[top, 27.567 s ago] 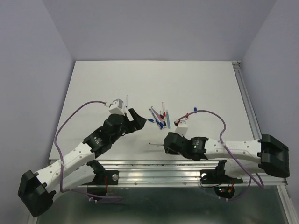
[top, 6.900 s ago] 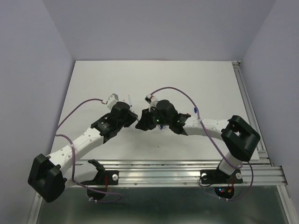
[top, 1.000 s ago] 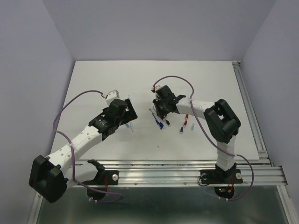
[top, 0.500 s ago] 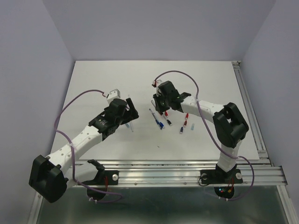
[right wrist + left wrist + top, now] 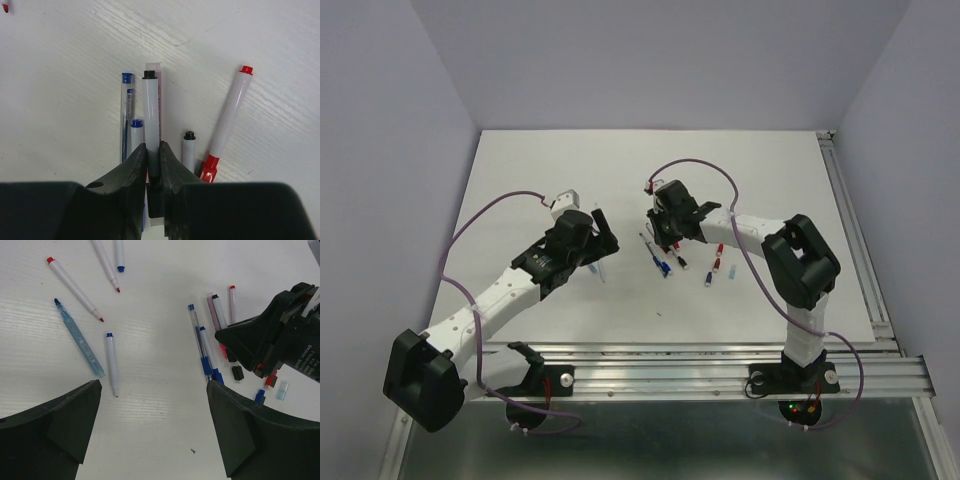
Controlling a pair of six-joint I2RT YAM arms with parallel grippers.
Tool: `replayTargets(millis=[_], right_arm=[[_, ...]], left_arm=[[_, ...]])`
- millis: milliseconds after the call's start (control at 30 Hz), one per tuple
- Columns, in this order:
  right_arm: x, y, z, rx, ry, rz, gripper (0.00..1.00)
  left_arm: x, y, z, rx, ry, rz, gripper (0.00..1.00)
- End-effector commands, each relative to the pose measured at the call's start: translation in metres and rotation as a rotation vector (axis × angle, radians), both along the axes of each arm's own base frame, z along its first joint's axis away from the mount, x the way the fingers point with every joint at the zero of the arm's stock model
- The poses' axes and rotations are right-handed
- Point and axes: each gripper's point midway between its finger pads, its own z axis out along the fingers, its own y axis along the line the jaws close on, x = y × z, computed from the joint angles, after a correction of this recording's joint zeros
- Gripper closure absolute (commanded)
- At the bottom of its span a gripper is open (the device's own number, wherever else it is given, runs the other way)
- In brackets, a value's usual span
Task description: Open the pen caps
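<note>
I am hovering the left gripper (image 5: 152, 390) over the white tabletop (image 5: 160, 315), jaws spread wide above scattered thin stick pens (image 5: 111, 362); farther out, the right gripper (image 5: 152, 150) is pinching a white-barrelled black-ended pen (image 5: 151, 110), with small plastic pen caps (image 5: 238, 373) lying loose just beside it

Two robot arms (image 5: 490, 300), five scattered pens (image 5: 75, 288); six clustered pens (image 5: 229, 111)

At the centre of the tabletop (image 5: 740, 180), a bunch of pens (image 5: 661, 259) side by side, under the right end effector (image 5: 152, 150), with one pen (image 5: 151, 110) held in it. Just right of the bunch, loose pen caps (image 5: 238, 373). Left of it, well apart, further pens (image 5: 75, 288) scattered flat below the left end effector (image 5: 152, 387).
</note>
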Motion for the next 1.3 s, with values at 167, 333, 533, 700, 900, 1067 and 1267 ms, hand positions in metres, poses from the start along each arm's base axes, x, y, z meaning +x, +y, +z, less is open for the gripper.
replayTargets(millis=[167,333,533,700,900,1067,1267], right_arm=[[0.011,-0.004,-0.005,-0.016,-0.017,-0.039,0.75],[0.010,-0.003,-0.007,-0.022,-0.010,-0.037,0.75],[0.009,0.000,-0.004,-0.009,-0.001,-0.024,0.75],[0.010,-0.003,-0.007,-0.027,0.000,-0.037,0.82],[0.012,-0.002,0.011,-0.006,-0.027,-0.038,0.84],[0.014,-0.008,0.025,-0.012,-0.060,-0.061,0.84],[-0.009,0.001,0.052,0.112,-0.056,-0.003,0.84]], left_arm=[[0.009,-0.005,0.023,-0.023,-0.061,-0.004,0.01],[0.010,-0.005,0.024,-0.017,-0.065,-0.007,0.01],[0.010,-0.005,0.024,-0.013,-0.064,-0.009,0.01],[0.011,-0.006,0.025,-0.013,-0.066,-0.012,0.01],[0.012,-0.006,0.026,-0.016,-0.069,-0.013,0.01],[0.013,-0.009,0.026,-0.025,-0.071,-0.022,0.01],[0.014,-0.031,0.036,-0.119,-0.107,-0.102,0.01]])
